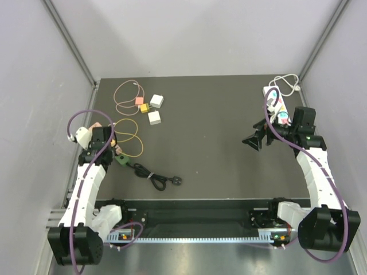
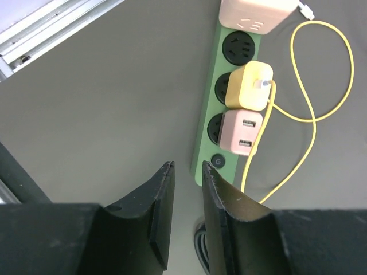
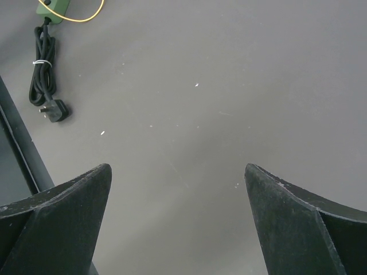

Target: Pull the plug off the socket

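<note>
Dark grey tabletop (image 1: 212,114) sits between pale walls (image 1: 34,69). Near its left edge lies the green power strip (image 2: 205,150). The left gripper (image 2: 188,172) hangs just over the strip's switch end, its jaws drawn almost together with only a narrow gap and nothing between them.

Seated in the strip are a pale pink adapter (image 2: 255,14) at the end away from the switch, then an open socket, then the yellow plug (image 2: 249,86), and a pink USB charger (image 2: 243,132) nearest the switch. A yellow cable (image 2: 312,109) loops off beside the strip. A bundled black cord (image 1: 150,175) lies just right of the strip.

Well to the right of the strip hovers the right gripper (image 3: 178,172), jaws spread wide and empty. Farther right still, at the back corner, lies a white power strip (image 1: 275,103).
</note>
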`<state>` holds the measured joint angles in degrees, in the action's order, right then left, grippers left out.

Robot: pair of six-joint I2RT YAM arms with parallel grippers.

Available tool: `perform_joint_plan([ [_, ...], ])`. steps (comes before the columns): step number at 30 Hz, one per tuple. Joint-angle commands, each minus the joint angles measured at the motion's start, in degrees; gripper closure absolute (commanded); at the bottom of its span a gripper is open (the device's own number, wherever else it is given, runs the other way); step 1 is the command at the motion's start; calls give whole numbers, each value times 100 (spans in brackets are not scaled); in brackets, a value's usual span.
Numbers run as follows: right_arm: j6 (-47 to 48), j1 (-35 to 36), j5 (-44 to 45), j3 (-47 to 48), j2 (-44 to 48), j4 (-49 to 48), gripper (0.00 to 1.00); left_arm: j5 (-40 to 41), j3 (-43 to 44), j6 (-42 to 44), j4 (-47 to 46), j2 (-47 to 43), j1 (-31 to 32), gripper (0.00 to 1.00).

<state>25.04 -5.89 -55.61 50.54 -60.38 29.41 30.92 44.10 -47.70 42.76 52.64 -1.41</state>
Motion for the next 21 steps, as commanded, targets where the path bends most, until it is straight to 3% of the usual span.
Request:
perform_joint_plan([
  [1,63,-88,-230,43,132,-111,1,-129,-50,-72,-479,184,-140,69],
  [9,54,-158,-292,52,176,-111,0,-1043,11,77,-1270,1037,-237,58],
  [15,36,-228,-362,52,184,-102,0,-1184,11,174,-1534,1213,-246,39],
  [21,45,-220,-397,52,149,-76,0,-1158,29,261,-1718,1555,-281,37],
])
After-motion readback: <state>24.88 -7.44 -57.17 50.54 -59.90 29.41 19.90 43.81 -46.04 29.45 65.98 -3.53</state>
